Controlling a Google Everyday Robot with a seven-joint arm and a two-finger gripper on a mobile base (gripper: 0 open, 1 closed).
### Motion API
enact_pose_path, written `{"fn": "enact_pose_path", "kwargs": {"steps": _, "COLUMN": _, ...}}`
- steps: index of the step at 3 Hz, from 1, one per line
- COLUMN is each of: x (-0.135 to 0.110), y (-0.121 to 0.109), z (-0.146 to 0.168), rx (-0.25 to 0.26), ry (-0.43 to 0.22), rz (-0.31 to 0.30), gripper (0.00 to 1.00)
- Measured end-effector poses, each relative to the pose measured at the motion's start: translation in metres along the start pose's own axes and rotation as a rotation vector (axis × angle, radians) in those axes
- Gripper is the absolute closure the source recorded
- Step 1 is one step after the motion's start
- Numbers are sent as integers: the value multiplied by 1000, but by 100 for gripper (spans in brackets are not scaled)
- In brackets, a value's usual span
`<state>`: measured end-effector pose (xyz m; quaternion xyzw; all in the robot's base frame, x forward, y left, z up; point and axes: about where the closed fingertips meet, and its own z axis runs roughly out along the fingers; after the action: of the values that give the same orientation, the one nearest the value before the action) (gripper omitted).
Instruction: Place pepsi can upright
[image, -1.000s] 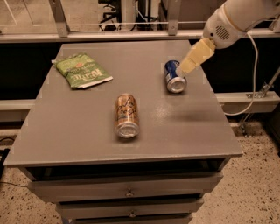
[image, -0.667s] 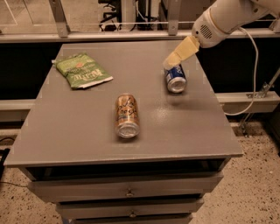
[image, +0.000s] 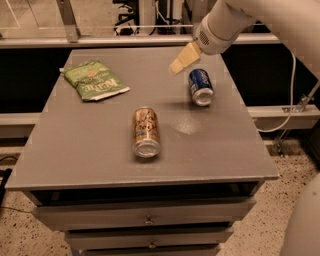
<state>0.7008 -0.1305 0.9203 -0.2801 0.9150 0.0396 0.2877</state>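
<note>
The pepsi can (image: 201, 87) is dark blue with white lettering and lies on its side at the right rear of the grey table (image: 85, 145), its silver end facing the front. My gripper (image: 176, 67), tan at its tip on a white arm, hangs above the table just left of and behind the can, not touching it.
An orange-tan can (image: 146, 131) lies on its side near the table's middle. A green snack bag (image: 95, 80) lies at the rear left. Drawers (image: 147, 220) sit under the tabletop. A cable (image: 287, 100) hangs at the right.
My gripper has moved left, from right of and above the pepsi can to its rear left. Both cans and the bag have stayed put.
</note>
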Motion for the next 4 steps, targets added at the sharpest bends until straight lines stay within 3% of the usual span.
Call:
{"fn": "enact_pose_path", "kwargs": {"steps": 1, "x": 16, "y": -8, "z": 29, "rx": 98, "ry": 116, "rz": 76, "gripper": 0}}
{"fn": "enact_pose_path", "kwargs": {"steps": 2, "x": 28, "y": -13, "z": 47, "rx": 128, "ry": 181, "rz": 120, "gripper": 0}}
{"fn": "enact_pose_path", "kwargs": {"steps": 4, "x": 28, "y": -14, "z": 60, "rx": 153, "ry": 227, "rz": 162, "gripper": 39}}
